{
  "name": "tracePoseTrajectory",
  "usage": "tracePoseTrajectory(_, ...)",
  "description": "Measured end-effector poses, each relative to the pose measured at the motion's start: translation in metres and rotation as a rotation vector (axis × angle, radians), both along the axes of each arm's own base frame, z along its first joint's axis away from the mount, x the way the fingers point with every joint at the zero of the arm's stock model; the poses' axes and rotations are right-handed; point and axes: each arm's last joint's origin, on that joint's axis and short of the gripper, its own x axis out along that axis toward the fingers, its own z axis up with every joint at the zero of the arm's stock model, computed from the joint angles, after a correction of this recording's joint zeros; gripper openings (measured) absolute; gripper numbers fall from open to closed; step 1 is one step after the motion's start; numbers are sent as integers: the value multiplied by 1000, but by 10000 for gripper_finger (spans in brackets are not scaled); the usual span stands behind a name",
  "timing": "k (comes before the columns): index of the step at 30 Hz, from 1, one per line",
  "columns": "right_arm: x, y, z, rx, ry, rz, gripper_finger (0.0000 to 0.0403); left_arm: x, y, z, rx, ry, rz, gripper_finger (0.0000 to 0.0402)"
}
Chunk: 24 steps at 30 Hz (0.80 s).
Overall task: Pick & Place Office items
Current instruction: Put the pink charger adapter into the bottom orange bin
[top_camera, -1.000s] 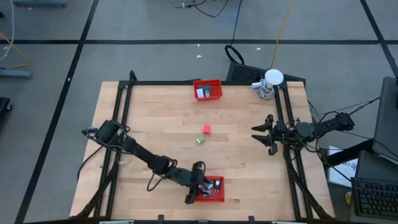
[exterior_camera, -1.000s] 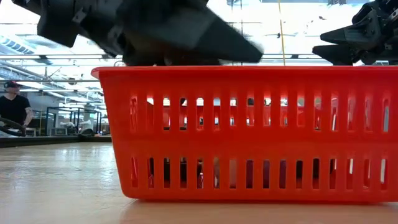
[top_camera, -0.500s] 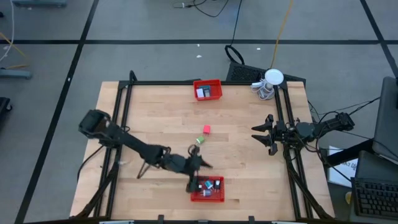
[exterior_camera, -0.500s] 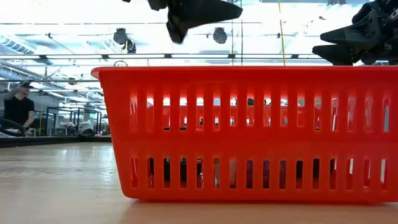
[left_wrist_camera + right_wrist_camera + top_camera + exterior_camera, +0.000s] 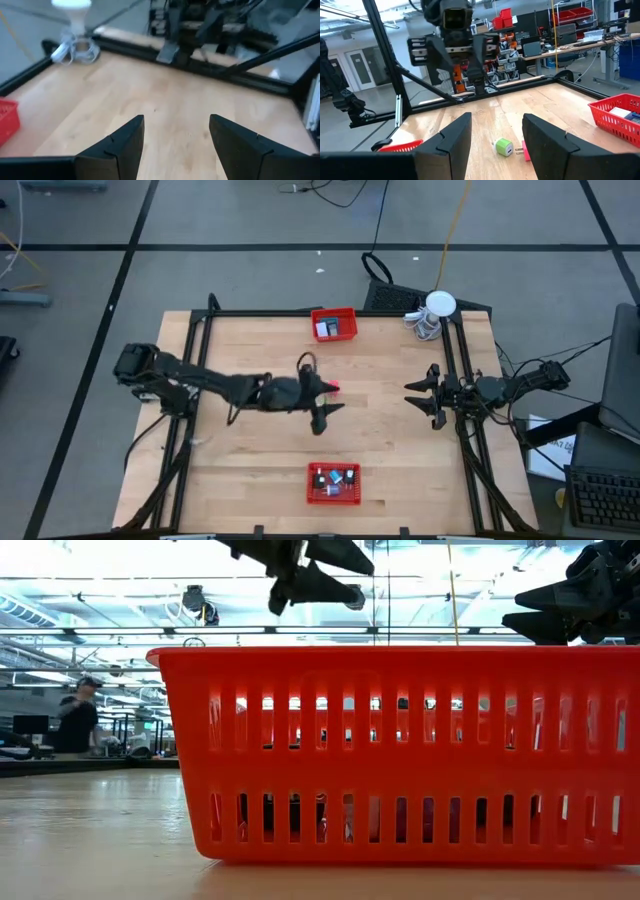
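A pink item (image 5: 525, 150) and a green item (image 5: 503, 146) lie on the wooden table's middle. In the high view the pink one (image 5: 334, 388) peeks out beside my left gripper and the green one is hidden under it. My left gripper (image 5: 328, 402) hangs above them, open and empty, pointing toward the table's right edge; it also shows in its wrist view (image 5: 175, 125) and the low view (image 5: 315, 570). My right gripper (image 5: 420, 395) waits open and empty at the table's right edge. Several small items lie in the near red basket (image 5: 333, 483).
A second red basket (image 5: 334, 325) with a white item stands at the table's far edge. A white round object with coiled cable (image 5: 432, 312) sits at the far right corner. A black frame (image 5: 200, 380) runs along the table's sides. A person (image 5: 75, 720) stands in the room behind.
My left gripper has risen out of the near red basket and gone toward the table's far edge, ending above the pink and green items in the middle. It has turned to point toward the right edge. The near basket and its items have stayed put.
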Motion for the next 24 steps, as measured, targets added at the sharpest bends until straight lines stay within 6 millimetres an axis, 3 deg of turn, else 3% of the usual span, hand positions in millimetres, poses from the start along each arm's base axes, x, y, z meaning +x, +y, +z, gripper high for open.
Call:
tracePoseTrajectory(5,0,0,0,0,1,0,165,13,23,-5,-7,187,138,228)
tracePoseTrajectory(9,0,0,0,0,0,0,165,26,35,-31,-87,255,200,227)
tracePoseTrajectory(17,0,0,0,0,0,0,165,48,52,-96,-88,374,278,227)
tracePoseTrajectory(24,0,0,0,0,1,0,165,53,71,-124,-27,446,287,227)
